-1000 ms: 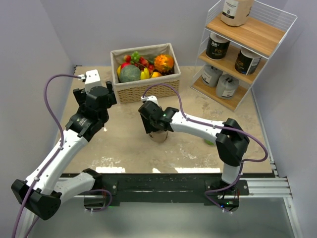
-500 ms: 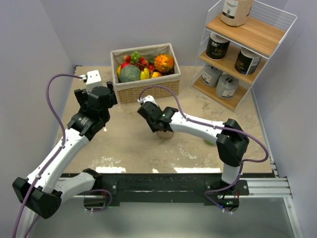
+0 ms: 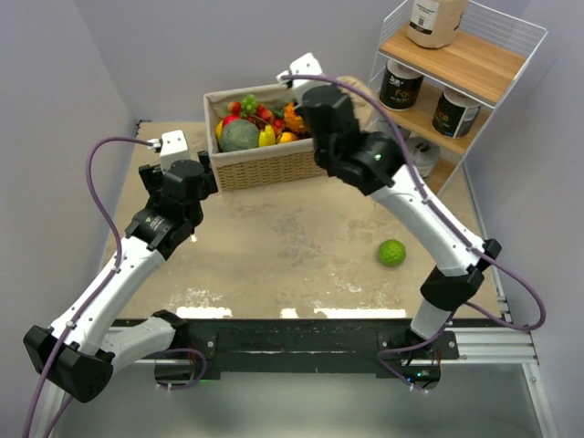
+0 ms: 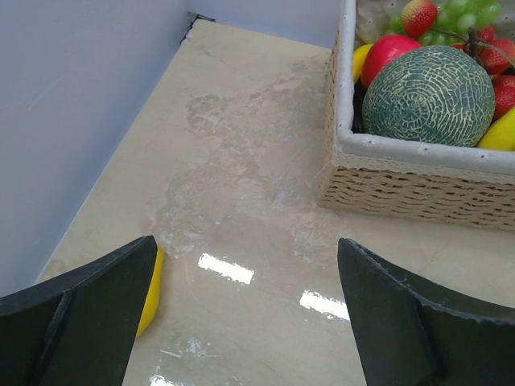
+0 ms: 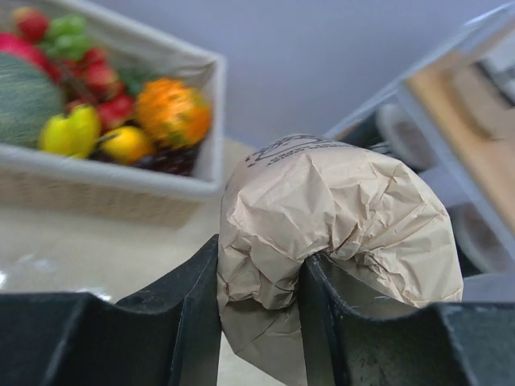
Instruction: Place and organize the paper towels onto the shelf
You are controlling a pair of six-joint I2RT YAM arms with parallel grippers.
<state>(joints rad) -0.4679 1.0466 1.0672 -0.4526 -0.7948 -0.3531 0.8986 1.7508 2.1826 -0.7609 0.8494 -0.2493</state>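
Kraft roll is pinched by the right gripper; the shelf lies ahead-right of it. Far off, the left gripper is seen spread, empty.

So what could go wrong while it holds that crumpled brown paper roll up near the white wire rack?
The right gripper pinches only one side of the crumpled tan paper-wrapped roll, so it might slip. The free spot seems to be the top wooden board of the white wire rack, beside another tan roll that could get knocked. A drop here might land in the woven fruit basket.
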